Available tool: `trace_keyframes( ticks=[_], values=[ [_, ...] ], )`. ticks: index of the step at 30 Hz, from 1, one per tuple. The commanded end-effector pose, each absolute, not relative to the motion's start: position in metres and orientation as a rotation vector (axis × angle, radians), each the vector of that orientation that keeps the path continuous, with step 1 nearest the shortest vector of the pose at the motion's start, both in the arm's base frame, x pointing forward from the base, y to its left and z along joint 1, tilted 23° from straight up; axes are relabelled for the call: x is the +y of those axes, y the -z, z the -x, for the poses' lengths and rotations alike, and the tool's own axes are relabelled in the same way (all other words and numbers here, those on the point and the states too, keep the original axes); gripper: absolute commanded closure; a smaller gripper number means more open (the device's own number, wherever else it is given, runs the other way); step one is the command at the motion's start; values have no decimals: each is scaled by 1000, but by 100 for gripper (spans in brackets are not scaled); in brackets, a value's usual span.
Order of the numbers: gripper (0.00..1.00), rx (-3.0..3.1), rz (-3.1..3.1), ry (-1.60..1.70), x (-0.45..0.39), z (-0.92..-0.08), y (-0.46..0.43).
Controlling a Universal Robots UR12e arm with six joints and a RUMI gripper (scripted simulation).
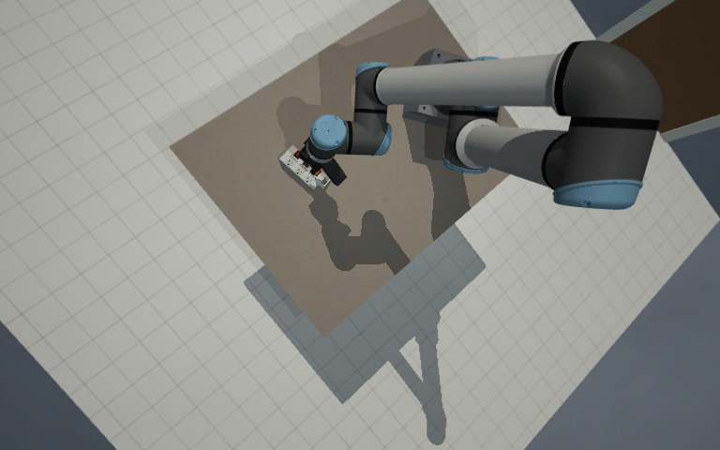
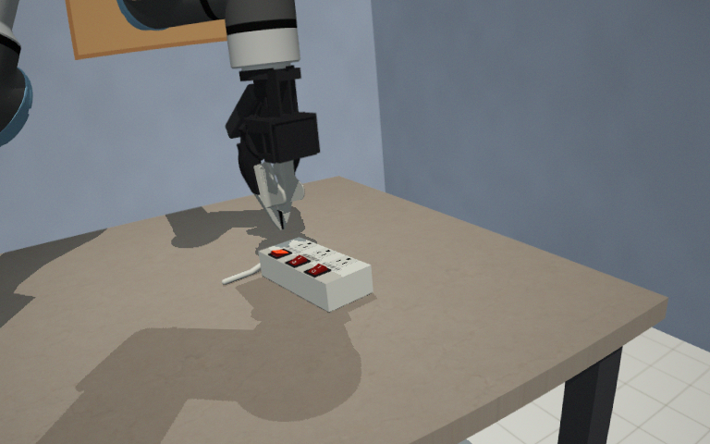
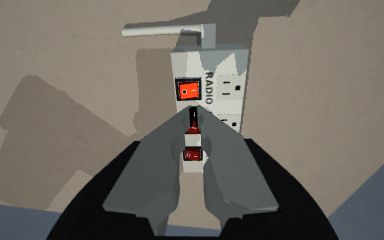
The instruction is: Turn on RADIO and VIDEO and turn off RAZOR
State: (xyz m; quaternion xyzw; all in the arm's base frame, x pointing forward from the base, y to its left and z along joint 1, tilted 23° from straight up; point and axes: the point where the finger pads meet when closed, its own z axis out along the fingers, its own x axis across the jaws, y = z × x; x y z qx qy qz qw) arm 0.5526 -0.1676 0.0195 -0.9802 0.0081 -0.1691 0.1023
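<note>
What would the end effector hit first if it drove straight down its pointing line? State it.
Probably the power strip: the shut end effector hangs above its cord end, near the RADIO switch or the middle switch; depth is unclear.

White power strip [image 2: 335, 285] with three red switches [image 2: 298, 260], the end one glowing brighter; tan table [image 2: 471, 292]; black gripper [image 2: 281, 216], grey fingers.

Bright light, hard-edged shadows, sharp focus

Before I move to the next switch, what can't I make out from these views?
- Wrist: the closed gripper covers the lower switch labels; only RADIO reads.
- Top: the wrist joint hides much of the power strip.
- Exterior: strip lettering is too small.
</note>
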Motion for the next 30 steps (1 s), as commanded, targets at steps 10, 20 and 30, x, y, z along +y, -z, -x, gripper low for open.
trace_keyframes(
  ticks=[10, 20, 30],
  values=[
    [100, 24, 2894, 500, -169, -551, -24],
    [100, 24, 2894, 500, -169, -551, -24],
    [100, 24, 2894, 500, -261, -548, -18]
  ],
)
